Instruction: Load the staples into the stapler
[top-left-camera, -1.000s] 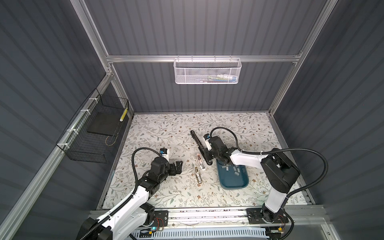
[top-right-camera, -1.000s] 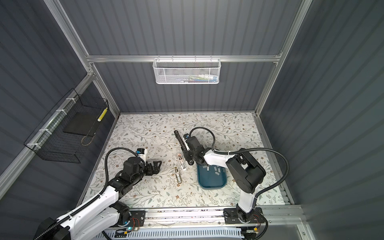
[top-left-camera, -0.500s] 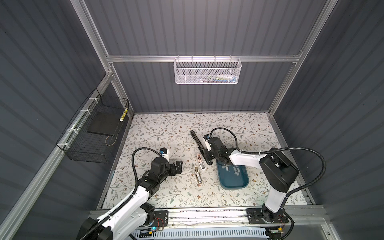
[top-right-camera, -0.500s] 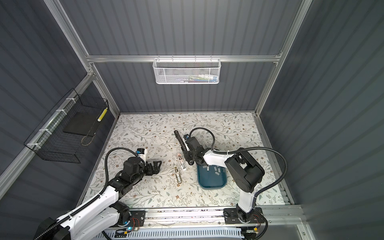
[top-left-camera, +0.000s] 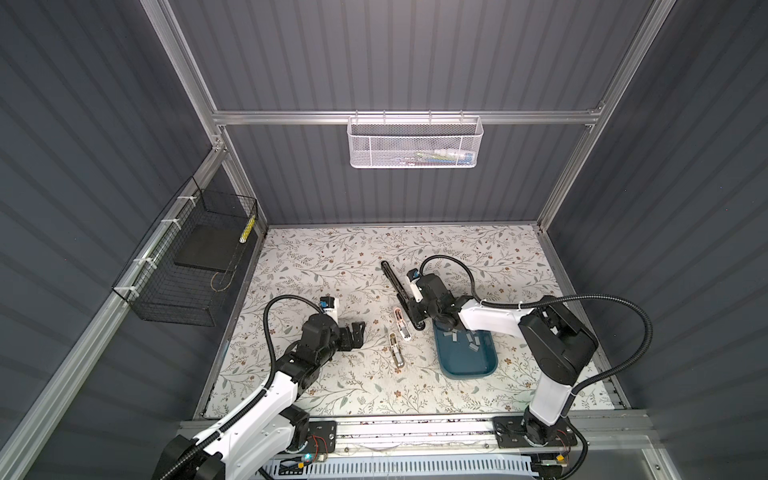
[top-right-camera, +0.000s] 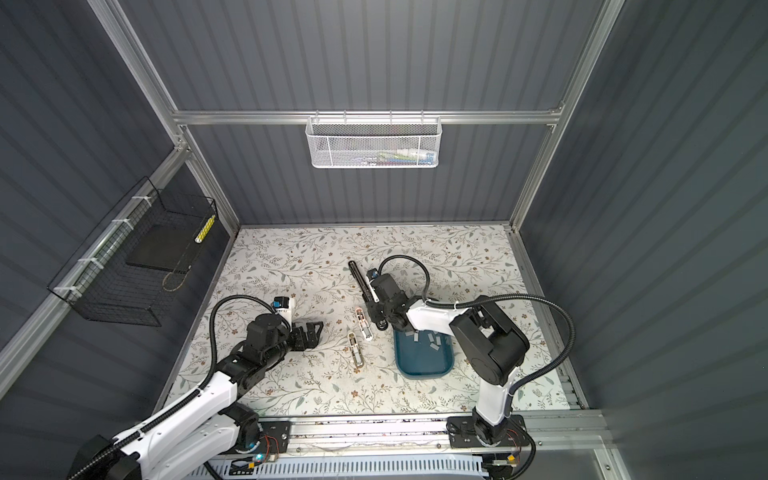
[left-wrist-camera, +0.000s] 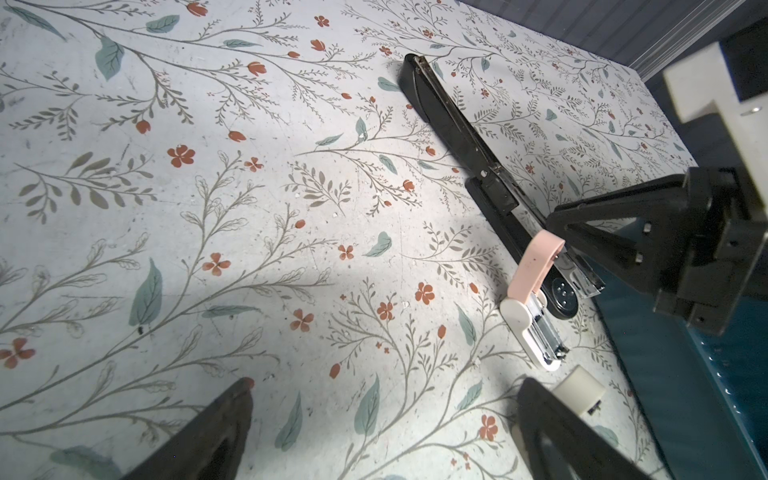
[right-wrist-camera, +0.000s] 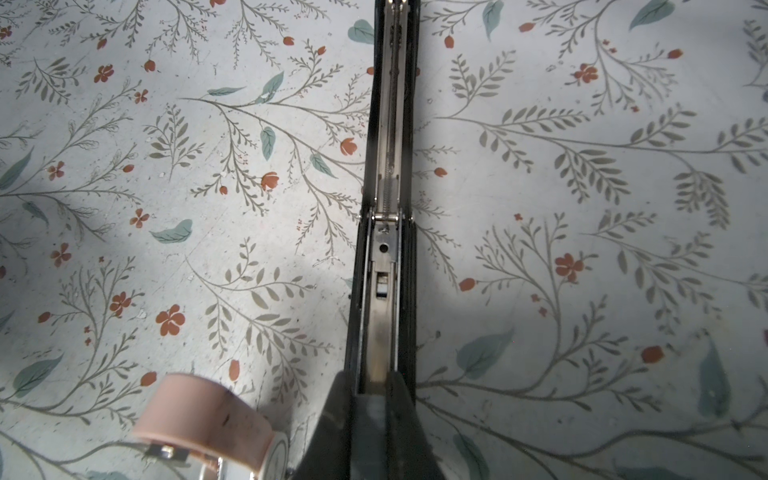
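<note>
The black stapler (top-left-camera: 395, 282) (top-right-camera: 359, 276) lies opened flat on the floral table, its metal channel (right-wrist-camera: 386, 166) facing up. My right gripper (top-left-camera: 417, 322) (top-right-camera: 380, 323) (right-wrist-camera: 370, 386) sits over the channel's near end, shut on a grey staple strip (right-wrist-camera: 370, 419) that shows between its fingers (left-wrist-camera: 602, 224). Several more staples (top-left-camera: 457, 336) (top-right-camera: 420, 337) lie in the teal tray (top-left-camera: 469, 365) (top-right-camera: 424, 368) just right of it. My left gripper (top-left-camera: 358, 332) (top-right-camera: 316, 332) (left-wrist-camera: 384, 399) hangs open and empty over bare table, left of the stapler.
A small pink and white stapler (top-left-camera: 402, 328) (left-wrist-camera: 534, 274) (right-wrist-camera: 195, 415) lies open right beside the black one. A beige one (top-left-camera: 397, 351) (top-right-camera: 355, 350) lies nearer the front. A black wire basket (top-left-camera: 187, 266) hangs on the left wall and a white mesh basket (top-left-camera: 415, 141) on the back wall.
</note>
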